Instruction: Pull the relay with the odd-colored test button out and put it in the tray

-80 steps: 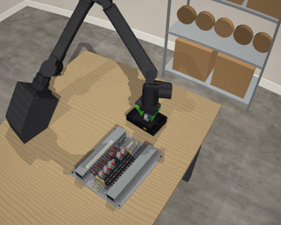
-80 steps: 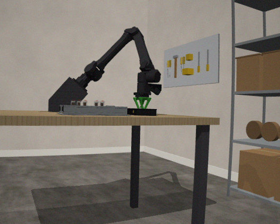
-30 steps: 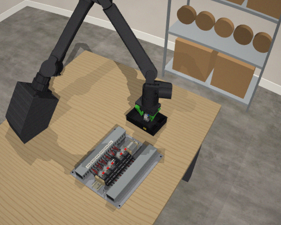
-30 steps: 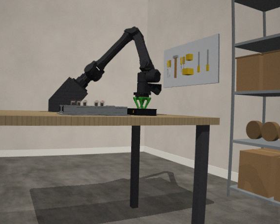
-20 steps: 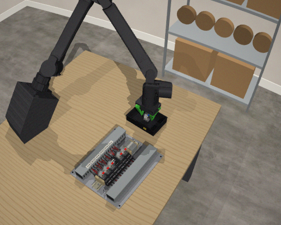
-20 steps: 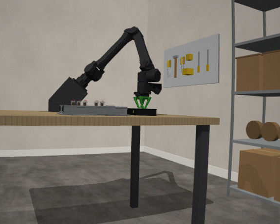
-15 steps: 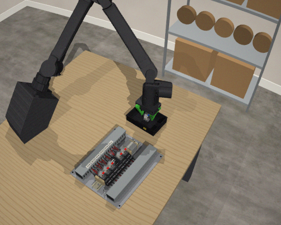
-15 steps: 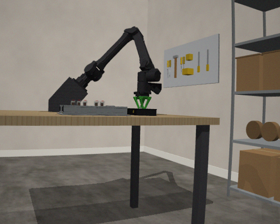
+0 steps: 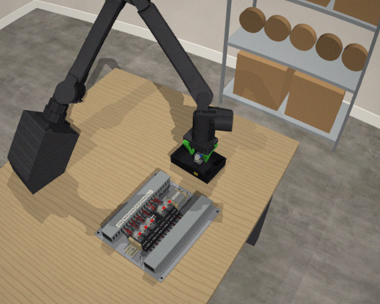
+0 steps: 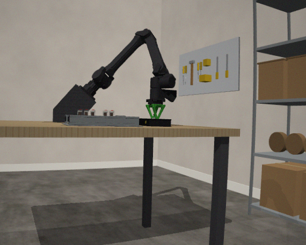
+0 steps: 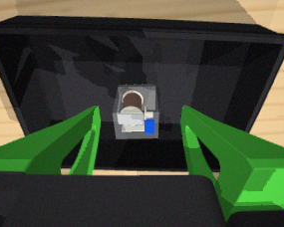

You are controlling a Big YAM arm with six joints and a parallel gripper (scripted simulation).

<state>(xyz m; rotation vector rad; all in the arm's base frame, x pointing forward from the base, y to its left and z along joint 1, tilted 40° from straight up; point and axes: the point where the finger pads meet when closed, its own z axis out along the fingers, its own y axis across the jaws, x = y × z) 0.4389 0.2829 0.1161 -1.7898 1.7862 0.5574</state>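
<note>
The relay with the blue test button (image 9: 198, 158) (image 11: 136, 112) is a clear block inside the black tray. The tray (image 9: 189, 167) (image 10: 161, 123) (image 11: 249, 47) stands open side up on the bench. My gripper (image 9: 198, 157) (image 10: 155, 118) (image 11: 141, 113) is open with its green fingertips low over the tray. In the wrist view the relay stands between the two fingers with a gap on each side, touching neither. Several relays with red buttons (image 9: 145, 227) (image 10: 93, 113) sit in the socket row on the panel. One place in that row shows no relay.
The panel has two long grey wire ducts (image 9: 182, 233) (image 9: 137, 205) beside the socket row and lies close to the tray. The bench edge (image 10: 188, 132) runs beyond the tray. Shelving (image 9: 287, 77) with boxes stands behind the bench.
</note>
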